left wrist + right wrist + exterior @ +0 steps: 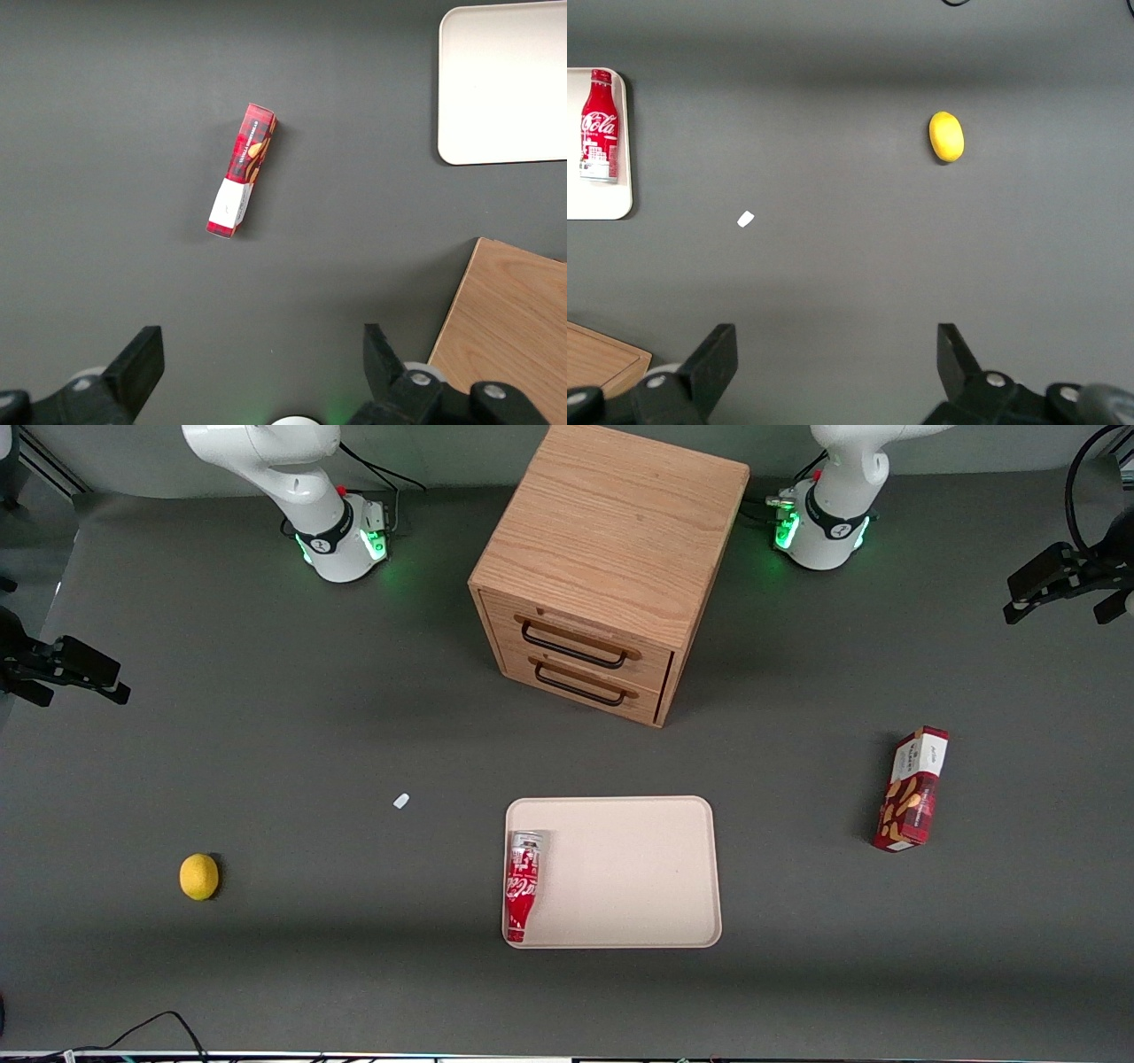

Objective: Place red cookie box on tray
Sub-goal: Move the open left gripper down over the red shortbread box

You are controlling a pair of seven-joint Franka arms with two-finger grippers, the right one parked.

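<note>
The red cookie box (912, 788) lies flat on the dark grey table, toward the working arm's end and well apart from the tray. It also shows in the left wrist view (241, 173), white end panel toward the gripper. The beige tray (638, 868) lies in front of the wooden cabinet, nearer the front camera; its corner shows in the left wrist view (505, 80). My left gripper (1059, 593) hangs high above the table, farther from the front camera than the box. It is open wide and empty (261, 345), with the box clear of its fingers.
A red Coca-Cola bottle (523, 886) lies in the tray along its edge toward the parked arm. The wooden drawer cabinet (602, 558) stands mid-table. A yellow lemon (198, 877) and a small white scrap (401, 801) lie toward the parked arm's end.
</note>
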